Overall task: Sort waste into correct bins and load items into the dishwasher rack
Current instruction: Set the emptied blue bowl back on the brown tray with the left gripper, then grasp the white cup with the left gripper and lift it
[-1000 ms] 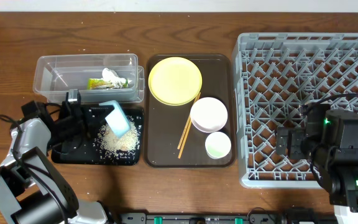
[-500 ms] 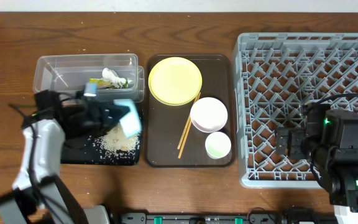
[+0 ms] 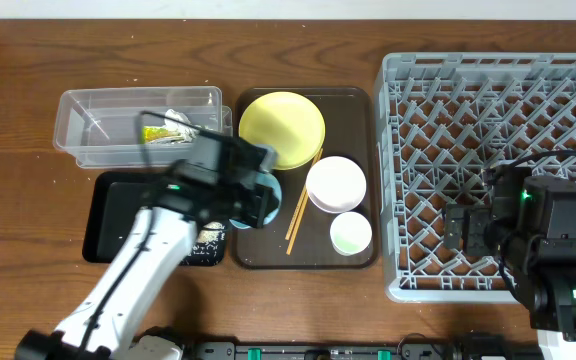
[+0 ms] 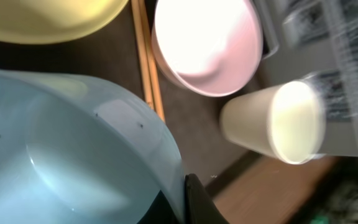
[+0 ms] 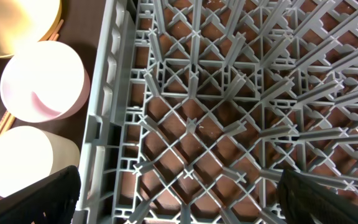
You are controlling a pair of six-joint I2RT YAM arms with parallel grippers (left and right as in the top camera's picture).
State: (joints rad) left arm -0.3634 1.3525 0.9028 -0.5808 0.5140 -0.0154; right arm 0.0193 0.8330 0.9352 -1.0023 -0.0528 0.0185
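From overhead, the arm hides most of the glossy light blue bowl (image 4: 73, 143), above the dark brown tray's (image 3: 353, 110) left edge. The left gripper (image 3: 255, 186) clamps its rim; the right gripper (image 5: 182, 196) gapes empty above the grey pegged rack (image 3: 488, 80).

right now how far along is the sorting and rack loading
Done: the wrapper and white scrap lie in the clear tub, rice on the black tray. In hand: the left gripper grips the light blue bowl above the brown tray. Left: yellow plate, white bowl, cup and chopsticks sit on that tray; the rack looks empty, right gripper open over it.
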